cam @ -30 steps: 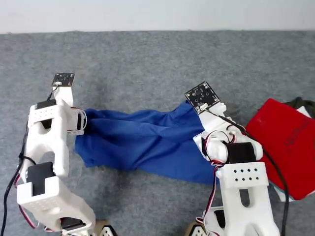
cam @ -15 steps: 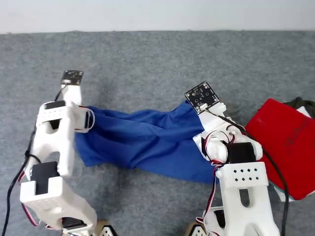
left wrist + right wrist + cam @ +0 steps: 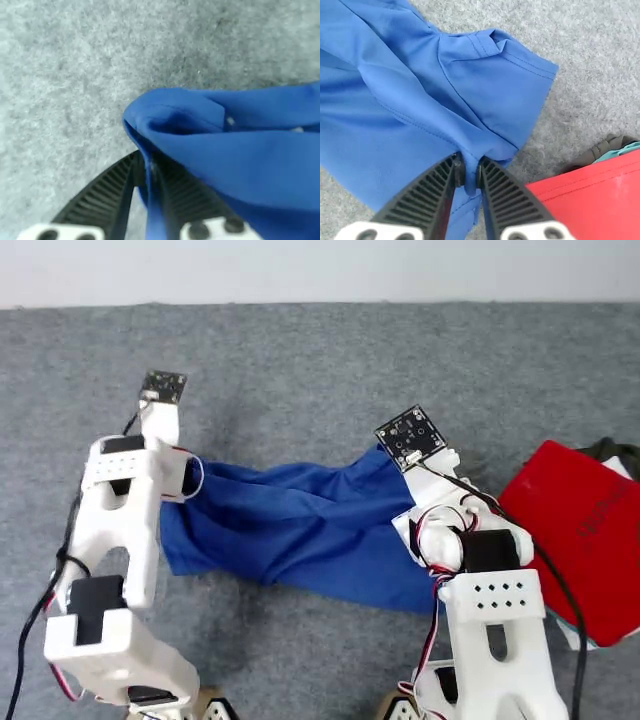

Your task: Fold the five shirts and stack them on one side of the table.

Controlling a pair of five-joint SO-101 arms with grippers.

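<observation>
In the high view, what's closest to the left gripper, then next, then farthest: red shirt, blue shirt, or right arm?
1. The blue shirt: in the left gripper.
2. The right arm: at the shirt's other end.
3. The red shirt: far right edge.

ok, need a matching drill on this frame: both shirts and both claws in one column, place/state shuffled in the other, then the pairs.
Things:
1. blue shirt
2. red shirt
3. left claw
4. right claw

Place or state:
a. shut on blue cloth at the end nearest the red one
b. folded, lying beside the right arm
c. stretched out between the two arms
d. shut on blue cloth at the end far from the red one

Pairs: 1-c, 2-b, 3-d, 4-a
</observation>
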